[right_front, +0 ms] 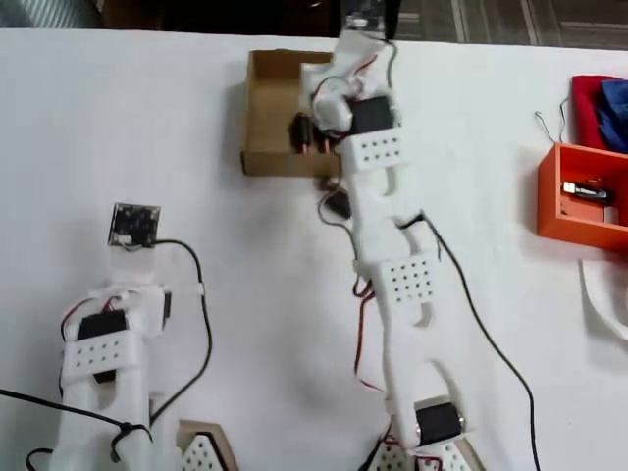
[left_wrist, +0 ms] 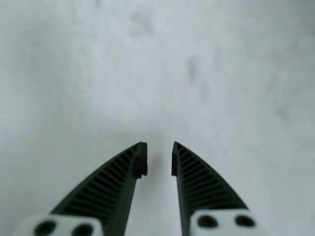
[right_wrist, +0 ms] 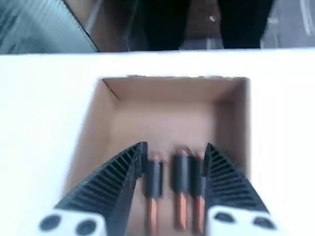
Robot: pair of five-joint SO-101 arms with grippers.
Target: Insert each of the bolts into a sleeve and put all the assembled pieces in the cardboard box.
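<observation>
The cardboard box (right_wrist: 98, 128) sits at the far middle of the white table (right_front: 118, 118). On its floor lie three assembled pieces side by side, black sleeves with copper bolts through them (right_wrist: 153, 179) (right_wrist: 180, 172) (right_wrist: 198, 179). My right gripper (right_wrist: 174, 155) hangs open just over them, one finger on either side of the group, gripping nothing. From the high view the right arm (right_front: 378, 147) stretches over the box (right_front: 267, 108). My left gripper (left_wrist: 157, 160) hovers over bare table near the front left, its fingers a little apart with nothing between them.
An orange bin (right_front: 579, 201) holding a small dark item stands at the right edge, with red and blue cloth (right_front: 599, 103) behind it and a white ring (right_front: 601, 299) in front. Black cables (right_front: 201, 294) trail from both arms.
</observation>
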